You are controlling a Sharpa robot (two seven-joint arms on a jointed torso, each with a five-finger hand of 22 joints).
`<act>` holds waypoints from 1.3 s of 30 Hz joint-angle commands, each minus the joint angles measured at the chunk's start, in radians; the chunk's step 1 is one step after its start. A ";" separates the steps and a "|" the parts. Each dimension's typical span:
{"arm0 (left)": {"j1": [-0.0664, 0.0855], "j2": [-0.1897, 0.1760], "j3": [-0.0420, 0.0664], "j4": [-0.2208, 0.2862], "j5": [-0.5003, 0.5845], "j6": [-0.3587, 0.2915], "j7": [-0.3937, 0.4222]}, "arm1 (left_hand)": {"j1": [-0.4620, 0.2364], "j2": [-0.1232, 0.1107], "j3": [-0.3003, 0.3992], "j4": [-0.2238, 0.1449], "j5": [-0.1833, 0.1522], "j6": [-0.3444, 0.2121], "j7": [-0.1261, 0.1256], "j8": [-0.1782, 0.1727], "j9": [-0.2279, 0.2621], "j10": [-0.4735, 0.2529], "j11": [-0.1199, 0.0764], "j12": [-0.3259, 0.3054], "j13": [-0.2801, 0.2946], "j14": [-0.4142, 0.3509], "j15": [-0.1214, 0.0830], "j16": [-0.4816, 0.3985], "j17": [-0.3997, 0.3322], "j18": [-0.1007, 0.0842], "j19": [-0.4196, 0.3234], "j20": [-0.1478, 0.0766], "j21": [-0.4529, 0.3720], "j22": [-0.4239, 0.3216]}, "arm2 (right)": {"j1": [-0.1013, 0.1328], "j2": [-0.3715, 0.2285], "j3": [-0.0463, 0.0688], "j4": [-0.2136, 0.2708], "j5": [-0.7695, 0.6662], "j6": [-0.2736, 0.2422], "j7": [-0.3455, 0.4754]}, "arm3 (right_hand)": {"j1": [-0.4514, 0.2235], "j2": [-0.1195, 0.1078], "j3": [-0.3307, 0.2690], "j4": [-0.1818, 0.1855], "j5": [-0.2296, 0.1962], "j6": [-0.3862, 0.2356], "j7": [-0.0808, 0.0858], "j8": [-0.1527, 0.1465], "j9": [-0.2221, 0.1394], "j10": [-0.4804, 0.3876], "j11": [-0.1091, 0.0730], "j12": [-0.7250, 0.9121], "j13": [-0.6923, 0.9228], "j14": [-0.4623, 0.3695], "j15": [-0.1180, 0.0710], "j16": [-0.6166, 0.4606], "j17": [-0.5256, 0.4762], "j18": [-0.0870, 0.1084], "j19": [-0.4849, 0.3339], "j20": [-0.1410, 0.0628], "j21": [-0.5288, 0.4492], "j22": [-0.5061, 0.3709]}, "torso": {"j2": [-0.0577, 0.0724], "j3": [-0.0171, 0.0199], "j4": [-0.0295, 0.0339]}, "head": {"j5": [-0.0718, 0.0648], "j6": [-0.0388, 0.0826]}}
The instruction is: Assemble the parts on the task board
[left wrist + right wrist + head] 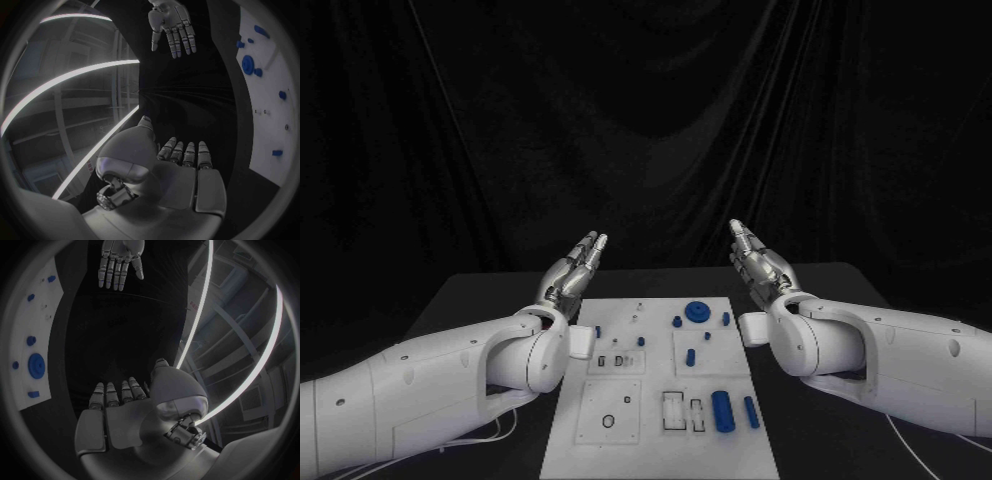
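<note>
Head view: left hand (577,264) and right hand (756,260) flank task board (625,440), empty.

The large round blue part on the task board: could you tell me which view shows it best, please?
The head view: the round blue part lies unobstructed near the far end of the task board. Both wrist views catch it only at the rim, bent by the fisheye.

The right hand (134,420) lies flat with its palm bare, its fingers (112,392) straight and side by side, holding nothing. Well beyond the fingertips, across the dark tabletop (125,335), the left hand (120,260) faces it, fingers spread. Off to the fingers' side lies the white task board (40,330), carrying a round blue part (36,363) among smaller blue parts (31,340).
</note>
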 commanded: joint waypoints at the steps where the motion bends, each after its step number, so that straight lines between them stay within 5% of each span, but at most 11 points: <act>1: 0.022 0.003 -0.017 -0.012 0.070 0.241 0.066 | 0.037 0.006 -0.008 0.012 0.007 0.010 -0.004 0.005 0.002 -0.001 -0.008 -0.007 -0.002 0.001 -0.063 -0.007 -0.001 0.021 0.000 0.012 -0.006 -0.001 | 0.009 0.001 -0.006 -0.003 0.089 0.103 0.018 | 0.013 0.000 -0.006 0.001 0.000 0.006 0.003 0.005 0.001 0.006 0.006 0.004 0.002 0.000 -0.186 -0.004 -0.002 0.004 0.000 -0.066 -0.004 -0.002 | 0.000 0.0000 -0.0002 | 0.000 0.000; 10: 0.072 0.006 -0.077 -0.041 0.129 0.467 0.105 | 0.049 0.001 -0.011 0.011 0.010 0.024 -0.002 0.007 0.004 -0.001 -0.004 -0.007 -0.002 0.001 -0.057 -0.007 -0.001 0.021 0.000 0.014 -0.006 -0.001 | 0.010 0.001 -0.007 -0.003 0.090 0.104 0.018 | 0.021 0.001 -0.008 0.001 0.000 0.017 0.028 0.007 0.003 0.006 0.048 0.011 0.004 0.000 -0.133 -0.004 -0.002 0.002 0.000 -0.026 -0.004 -0.002 | 0.000 0.0000 -0.0002 | 0.000 0.000; 17: 0.087 0.006 -0.095 -0.050 0.147 0.536 0.117 | 0.065 0.004 -0.011 0.012 0.019 0.033 0.002 0.008 0.005 -0.001 0.002 -0.007 -0.002 0.001 -0.045 -0.007 -0.001 0.015 0.000 0.018 -0.006 -0.001 | 0.010 0.001 -0.007 -0.003 0.090 0.104 0.018 | 0.027 0.000 -0.008 0.002 -0.001 0.024 0.038 0.009 0.004 0.009 0.068 0.020 0.006 0.000 -0.109 -0.004 -0.002 0.003 0.000 0.000 -0.004 -0.002 | 0.000 0.0000 -0.0002 | 0.000 0.000; 18: 0.083 -0.017 -0.095 -0.072 0.147 0.582 0.125 | 0.073 0.004 -0.011 0.013 0.027 0.041 0.005 0.010 0.006 -0.001 0.005 -0.007 -0.002 0.001 -0.035 -0.007 -0.001 0.007 0.000 0.020 -0.006 -0.001 | 0.009 0.001 -0.007 -0.043 0.090 0.248 -0.040 | 0.028 -0.001 -0.008 0.002 -0.001 0.027 0.041 0.009 0.004 0.011 0.075 0.023 0.006 0.000 -0.101 -0.004 -0.002 0.004 0.000 0.010 -0.004 -0.002 | -0.002 0.0001 -0.0001 | 0.005 -0.045; 22: 0.083 -0.027 -0.095 -0.074 0.141 0.575 0.128 | 0.098 0.000 -0.013 0.012 0.056 0.070 0.010 0.015 0.009 -0.001 0.011 -0.007 -0.002 0.001 -0.021 -0.007 -0.001 -0.009 0.000 0.018 -0.006 -0.001 | 0.010 -0.002 -0.007 -0.048 0.090 0.286 -0.054 | 0.037 -0.010 -0.006 0.001 -0.001 0.059 0.060 0.017 0.008 0.022 0.132 0.042 0.010 0.000 -0.018 -0.004 -0.002 0.005 0.000 0.092 -0.004 -0.002 | -0.002 0.0002 0.0014 | 0.001 -0.055; 24: 0.082 -0.035 -0.095 -0.074 0.128 0.580 0.129 | 0.107 -0.001 -0.014 0.012 0.061 0.079 0.010 0.016 0.010 -0.001 0.011 -0.007 -0.002 0.001 -0.018 -0.007 -0.001 -0.010 0.000 0.020 -0.006 -0.001 | 0.010 -0.005 -0.007 -0.050 0.086 0.307 -0.063 | 0.047 -0.021 -0.005 0.000 -0.010 0.111 0.097 0.029 0.014 0.049 0.167 0.066 0.015 0.012 0.091 0.005 0.004 -0.004 0.012 0.188 0.007 0.006 | -0.002 0.0001 0.0011 | 0.002 -0.065; 25: 0.082 -0.041 -0.095 -0.074 0.117 0.585 0.129 | 0.113 -0.001 -0.013 0.012 0.066 0.079 0.012 0.016 0.010 -0.001 0.014 -0.007 -0.002 0.001 -0.013 -0.007 -0.001 -0.011 0.000 0.025 -0.006 -0.001 | 0.010 -0.007 -0.007 -0.051 0.078 0.316 -0.067 | 0.052 -0.025 -0.004 -0.002 -0.011 0.120 0.106 0.031 0.015 0.055 0.176 0.070 0.016 0.015 0.103 0.007 0.005 -0.003 0.017 0.201 0.010 0.008 | -0.002 -0.0001 0.0011 | 0.003 -0.071; 28: 0.082 -0.061 -0.095 -0.068 0.068 0.601 0.137 | 0.165 0.002 -0.002 0.012 0.149 0.093 0.027 0.018 0.011 -0.001 0.032 -0.007 -0.002 0.001 -0.003 -0.007 -0.001 -0.001 0.000 0.046 -0.006 -0.001 | 0.012 -0.018 -0.007 -0.052 0.028 0.341 -0.077 | 0.086 -0.046 0.005 -0.012 -0.012 0.221 0.167 0.051 0.028 0.133 0.265 0.125 0.028 0.160 0.224 0.084 0.037 -0.006 0.162 0.314 0.097 0.055 | -0.002 0.0001 0.0001 | 0.004 -0.092; 32: 0.083 -0.086 -0.095 -0.055 -0.011 0.605 0.155 | 0.319 -0.020 0.038 0.002 0.315 0.157 0.062 0.039 0.018 0.043 0.067 0.019 0.013 0.001 0.019 -0.007 -0.001 0.018 0.000 0.085 -0.006 -0.001 | 0.026 -0.035 -0.007 -0.053 -0.097 0.368 -0.090 | 0.164 -0.069 0.022 -0.071 0.000 0.352 0.202 0.095 0.046 0.282 0.350 0.237 0.047 0.473 0.263 0.220 0.076 -0.030 0.542 0.321 0.281 0.132 | -0.002 0.0002 0.0000 | 0.007 -0.115; 35: 0.083 -0.109 -0.095 -0.038 -0.063 0.598 0.169 | 0.446 -0.063 0.089 -0.053 0.489 0.206 0.082 0.057 0.024 0.093 0.106 0.076 0.028 0.019 0.043 0.015 0.011 0.025 0.005 0.125 -0.001 0.003 | 0.055 -0.055 -0.007 -0.048 -0.240 0.390 -0.123 | 0.261 -0.094 0.037 -0.139 0.033 0.364 0.205 0.105 0.045 0.415 0.372 0.338 0.061 0.716 0.244 0.299 0.103 -0.020 0.697 0.317 0.328 0.140 | 0.000 0.0000 0.0001 | 0.014 -0.148; 39: 0.085 -0.142 -0.095 -0.005 -0.099 0.581 0.186 | 0.468 -0.081 0.103 -0.043 0.519 0.231 0.095 0.067 0.026 0.105 0.116 0.110 0.032 0.029 0.056 0.027 0.014 0.026 0.014 0.139 0.005 0.007 | 0.114 -0.084 -0.007 -0.030 -0.480 0.407 -0.205 | 0.358 -0.112 0.043 -0.174 0.037 0.395 0.209 0.122 0.047 0.451 0.364 0.380 0.061 0.854 0.200 0.302 0.109 0.012 0.856 0.305 0.350 0.130 | 0.001 -0.0013 0.0012 | 0.020 -0.190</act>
